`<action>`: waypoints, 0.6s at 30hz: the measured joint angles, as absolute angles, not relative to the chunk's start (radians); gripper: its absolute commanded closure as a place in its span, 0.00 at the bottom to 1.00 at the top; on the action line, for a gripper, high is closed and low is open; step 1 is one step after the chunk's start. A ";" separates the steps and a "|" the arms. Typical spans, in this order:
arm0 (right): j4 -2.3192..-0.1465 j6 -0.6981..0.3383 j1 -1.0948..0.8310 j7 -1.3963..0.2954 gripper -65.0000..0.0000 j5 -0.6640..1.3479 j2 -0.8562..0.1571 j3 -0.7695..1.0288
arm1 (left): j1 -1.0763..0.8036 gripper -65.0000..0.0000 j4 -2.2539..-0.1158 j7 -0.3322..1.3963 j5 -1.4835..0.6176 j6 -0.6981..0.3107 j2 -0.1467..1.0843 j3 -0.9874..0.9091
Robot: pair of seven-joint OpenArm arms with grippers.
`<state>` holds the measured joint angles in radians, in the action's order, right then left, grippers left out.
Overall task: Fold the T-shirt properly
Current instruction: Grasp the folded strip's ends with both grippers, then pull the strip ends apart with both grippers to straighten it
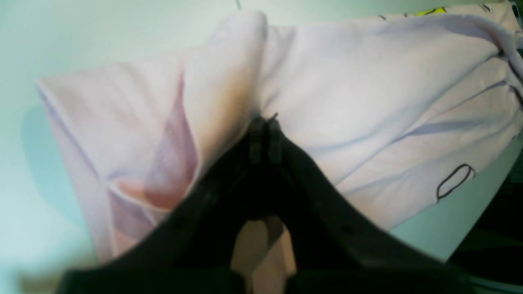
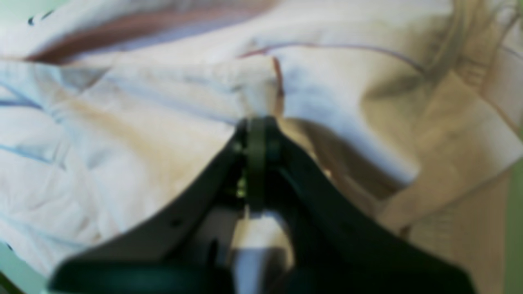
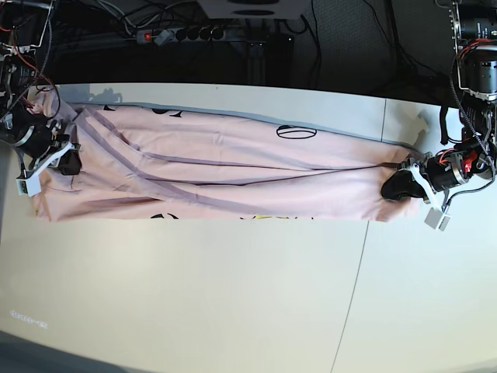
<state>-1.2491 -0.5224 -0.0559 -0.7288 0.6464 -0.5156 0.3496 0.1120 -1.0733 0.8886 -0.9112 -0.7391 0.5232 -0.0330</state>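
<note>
T-shirt (image 3: pixel 225 183) is lying stretched lengthwise across the table (image 3: pixel 233 295).
Left gripper (image 3: pixel 397 186) and right gripper (image 3: pixel 68 162) are each pinching an end; remaining folds are awaiting.

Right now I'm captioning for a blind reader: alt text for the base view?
A pale pink T-shirt lies stretched in a long band across a white table, with the left tool and right tool each shut on one end.

Bench (image 3: pixel 233 295): pale, matte surface filling most of the base view, with a thin seam running down its right part.
Power strip (image 3: pixel 182 34): beyond the bench's far edge, left of centre.
Cables (image 3: pixel 116 15): dark tangle behind the bench, around the power strip.
</note>
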 measured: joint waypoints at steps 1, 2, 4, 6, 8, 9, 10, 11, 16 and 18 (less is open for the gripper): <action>-1.237 -0.522 -0.037 -0.722 1.00 0.638 -0.517 0.324 | 0.121 1.00 -1.071 0.887 -0.899 -0.739 0.523 -0.033; -1.227 -0.522 -0.020 -0.719 1.00 0.635 -0.519 0.299 | 0.129 1.00 -1.068 0.886 -0.889 -0.739 0.524 -0.033; -1.215 -0.522 0.006 -0.715 1.00 0.623 -0.521 0.260 | 0.143 1.00 -1.066 0.893 -0.875 -0.739 0.524 -0.033; -1.213 -0.522 0.018 -0.714 1.00 0.619 -0.521 0.234 | 0.154 1.00 -1.065 0.915 -0.880 -0.738 0.527 -0.033; -1.213 -0.522 0.017 -0.707 1.00 0.620 -0.521 0.230 | 0.156 0.75 -1.064 0.968 -0.944 -0.729 0.532 -0.033; -1.213 -0.522 0.017 -0.706 1.00 0.620 -0.521 0.230 | 0.155 0.63 -1.067 0.991 -0.982 -0.728 0.535 -0.033; -1.213 -0.522 0.017 -0.707 1.00 0.618 -0.521 0.230 | 0.152 0.53 -1.073 1.016 -1.021 -0.728 0.535 -0.033; -1.212 -0.522 0.017 -0.706 1.00 0.615 -0.521 0.230 | 0.150 0.46 -1.081 1.039 -1.052 -0.727 0.538 -0.033; -1.210 -0.522 0.017 -0.706 1.00 0.602 -0.521 0.230 | 0.143 0.44 -1.181 1.097 -1.058 -0.710 0.582 -0.055; -1.205 -0.521 0.018 -0.703 1.00 0.596 -0.521 0.230 | 0.145 0.44 -1.235 1.095 -1.057 -0.707 0.606 -0.089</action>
<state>-1.2045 -0.5213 0.0181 -0.7033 0.5961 -0.5205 0.2302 0.1452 -1.2354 1.0950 -1.0573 -0.7074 0.6064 -0.0887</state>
